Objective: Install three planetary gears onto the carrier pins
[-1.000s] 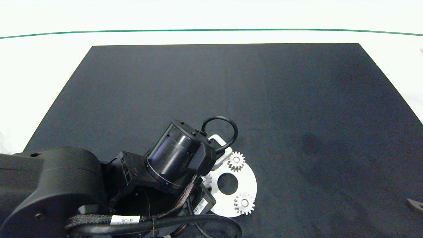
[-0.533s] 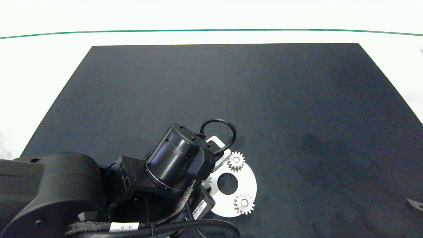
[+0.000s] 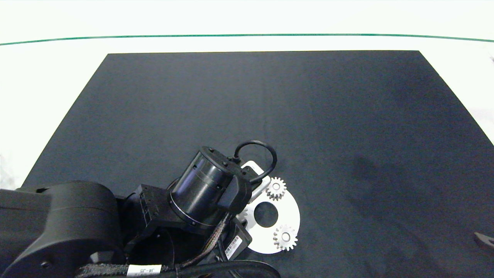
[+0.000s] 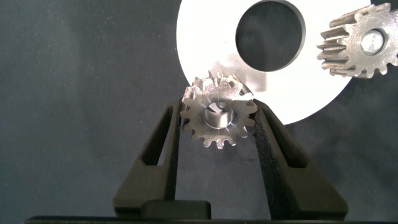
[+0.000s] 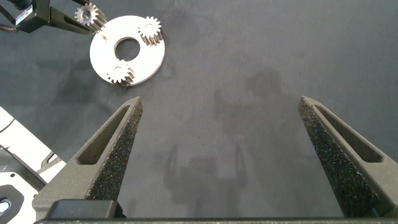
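Left gripper [image 4: 216,124]: you've got its fingers clamped on a gear, one pad on each side of the teeth, right over the near-left edge of the disc.
Held gear [image 4: 217,117]: it sits level between the pads, with a pale pin end showing in its centre hole; it is not fully seated. From your head view, only a sliver of it peeks out under the wrist at the disc's left rim.
Left arm [image 3: 204,189]: it comes in from the left and covers the disc's left side.
Disc [image 3: 287,214]: flat on the dark mat [image 3: 270,108], with the big centre hole open.
Near gear [image 3: 285,237]: on the disc's near-right pin, lying flat.
Far gear [image 3: 276,188]: on the disc's far side, at the rim, lying flat on its pin.
Pins: you see the ends inside the gear holes, and the third pin also shows bare just below the held gear.
Right gripper [image 5: 217,162]: well to the right of the disc, above bare mat, fingers spread wide and holding nothing.
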